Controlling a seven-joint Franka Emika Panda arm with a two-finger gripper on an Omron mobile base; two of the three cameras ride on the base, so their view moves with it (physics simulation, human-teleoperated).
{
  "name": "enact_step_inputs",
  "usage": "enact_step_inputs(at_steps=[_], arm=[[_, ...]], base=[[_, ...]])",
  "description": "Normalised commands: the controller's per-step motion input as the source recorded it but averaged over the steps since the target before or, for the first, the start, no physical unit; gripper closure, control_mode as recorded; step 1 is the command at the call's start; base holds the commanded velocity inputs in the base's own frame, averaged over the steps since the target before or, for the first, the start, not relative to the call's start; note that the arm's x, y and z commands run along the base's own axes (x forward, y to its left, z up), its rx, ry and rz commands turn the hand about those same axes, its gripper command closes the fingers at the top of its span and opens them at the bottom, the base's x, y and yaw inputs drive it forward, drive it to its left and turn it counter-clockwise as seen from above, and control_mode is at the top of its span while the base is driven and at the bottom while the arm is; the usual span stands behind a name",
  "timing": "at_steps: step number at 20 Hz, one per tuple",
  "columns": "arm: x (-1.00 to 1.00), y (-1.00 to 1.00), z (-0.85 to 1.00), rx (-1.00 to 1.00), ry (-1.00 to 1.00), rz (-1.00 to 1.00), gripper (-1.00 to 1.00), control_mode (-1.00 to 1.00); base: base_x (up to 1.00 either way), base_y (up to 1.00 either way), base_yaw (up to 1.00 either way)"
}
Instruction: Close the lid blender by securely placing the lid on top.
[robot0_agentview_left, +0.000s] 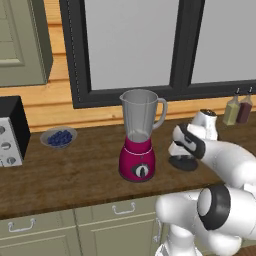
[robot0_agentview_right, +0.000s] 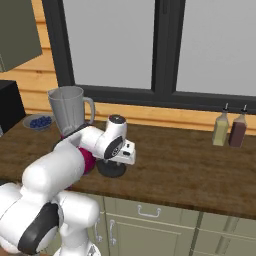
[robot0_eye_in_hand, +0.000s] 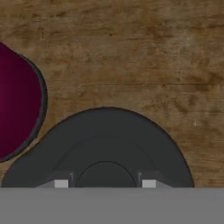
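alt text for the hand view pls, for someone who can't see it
Seen from just above, the black lid lies flat on the brown wooden counter, with the pincer closed on either side of its raised centre knob. The rounded magenta base of the blender sits beside the lid at the left edge.

Two rear base cameras plus one hand camera
Left and right base views look forward-down from behind the arm, sharing the brown wooden counter (robot0_agentview_left: 75, 170) and magenta-based clear-jar blender (robot0_agentview_left: 137, 137); hand view looks straight down, very close, on flat round black lid (robot0_eye_in_hand: 105, 144).
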Motion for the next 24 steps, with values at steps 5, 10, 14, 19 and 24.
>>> enact_step_inputs(at_steps=[5, 10, 14, 19, 24], arm=[[-0.37, -0.04, 1.0, 0.07, -0.03, 0.0, 1.0, -1.0], [-0.41, -0.02, 1.0, 0.02, -0.03, 0.0, 1.0, -1.0], [-0.32, 0.0, 1.0, 0.0, -0.06, 0.0, 1.0, -1.0], [-0.15, 0.03, 1.0, 0.0, -0.12, 0.0, 1.0, -1.0], [0.0, 0.19, 1.0, 0.0, -0.16, 0.0, 1.0, -1.0]], base=[[0.0, 0.0, 0.0], [0.0, 0.0, 0.0], [0.0, 0.0, 0.0], [0.0, 0.0, 0.0], [0.0, 0.0, 0.0]])
